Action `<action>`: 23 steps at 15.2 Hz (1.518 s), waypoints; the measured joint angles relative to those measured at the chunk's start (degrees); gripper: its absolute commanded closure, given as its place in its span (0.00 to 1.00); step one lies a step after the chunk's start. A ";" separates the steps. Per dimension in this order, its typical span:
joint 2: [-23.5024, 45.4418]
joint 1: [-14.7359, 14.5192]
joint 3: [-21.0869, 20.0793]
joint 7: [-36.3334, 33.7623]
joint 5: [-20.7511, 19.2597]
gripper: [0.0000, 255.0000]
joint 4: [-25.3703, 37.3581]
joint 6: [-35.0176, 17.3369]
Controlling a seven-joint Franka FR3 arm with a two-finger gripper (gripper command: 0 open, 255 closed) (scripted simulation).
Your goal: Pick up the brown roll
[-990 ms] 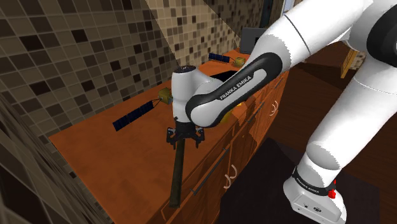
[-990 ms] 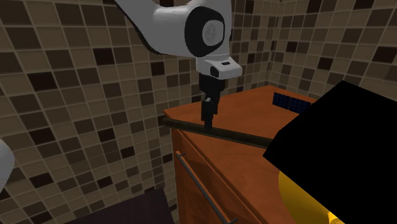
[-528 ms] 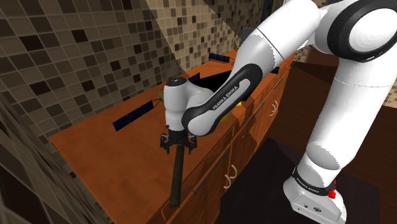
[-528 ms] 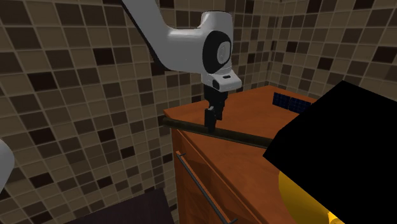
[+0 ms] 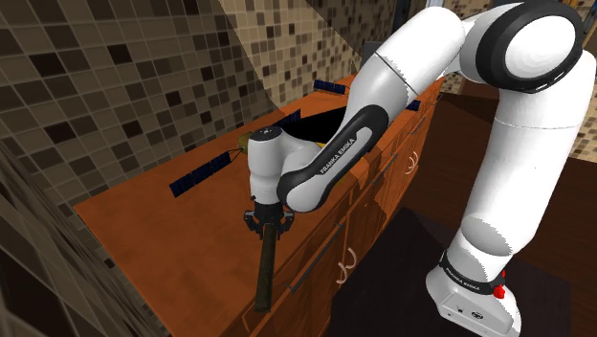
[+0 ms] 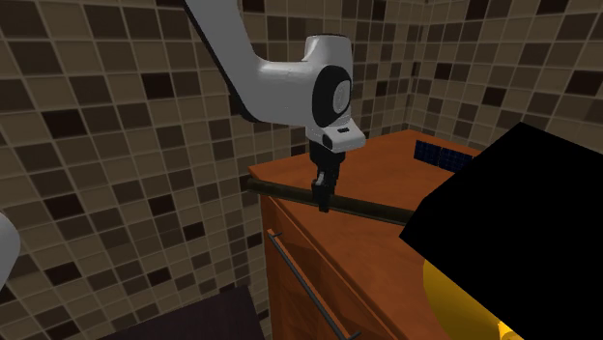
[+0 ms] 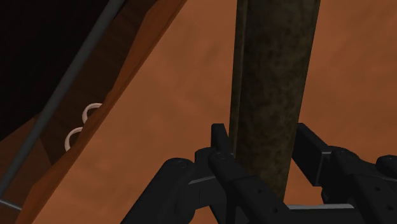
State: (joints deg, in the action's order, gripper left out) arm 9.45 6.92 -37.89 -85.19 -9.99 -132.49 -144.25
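One second of descent had brought your gripper [image 5: 268, 222] down onto the job. In the shoulder view the white arm [image 5: 320, 163] had folded lower and swung toward that view's left, so the black hand now sat over the middle part of the brown roll [image 5: 265, 273]. That roll lay flat on the orange-brown counter [image 5: 143, 220], close to its front edge and running at a slant to it. It had not moved.

From the second exterior view, you could see the gripper [image 6: 323, 198] had dropped from clearly above the roll [image 6: 372, 207] to its level, the fingertips reaching down across the dark rod. The roll rested on the counter [image 6: 387, 159], not yet lifted.

At the wrist, the roll [image 7: 273, 76] ran straight up between the fingers [image 7: 219, 143], which stood apart, one on each flank and very near it. You had the gripper [image 7: 264, 133] released and straddling rather than clamped, as I read it, since no squeeze showed. The counter [image 7: 178, 95] lay close beneath.

So the approach looked finished. What remained for you was to close on the roll and raise it. Grasped near the middle, so long a rod might still tip as it came up.
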 measured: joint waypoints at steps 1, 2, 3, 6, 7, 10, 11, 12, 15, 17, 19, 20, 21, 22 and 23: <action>0.00 -0.01 0.01 -0.02 -0.03 1.00 0.00 0.01; 0.00 -0.01 0.01 -0.03 -0.04 1.00 0.00 0.01; 0.01 -0.01 0.01 -0.04 -0.05 1.00 0.01 0.01; 0.03 -0.02 0.02 -0.06 -0.08 1.00 0.04 0.04; 0.01 -0.02 0.02 -0.06 -0.07 1.00 0.00 -0.01; -1.45 0.43 -0.56 1.18 1.67 1.00 0.20 1.30; -2.10 0.59 -0.78 1.67 2.40 1.00 0.29 1.88; -2.87 0.83 -0.96 2.36 3.24 1.00 0.36 2.51; -4.99 1.23 -1.44 3.99 5.54 1.00 1.00 4.73; -6.03 1.31 -1.65 4.66 6.62 1.00 1.63 6.15; -7.25 1.43 -1.77 5.51 7.82 1.00 2.22 7.64; -7.69 1.48 -1.78 5.85 8.26 1.00 2.56 8.32; -8.48 1.53 -1.82 6.34 8.99 1.00 2.65 9.01; -9.08 1.53 -1.85 6.67 9.54 1.00 3.00 9.83; -9.41 1.53 -1.86 6.86 9.84 1.00 3.22 10.29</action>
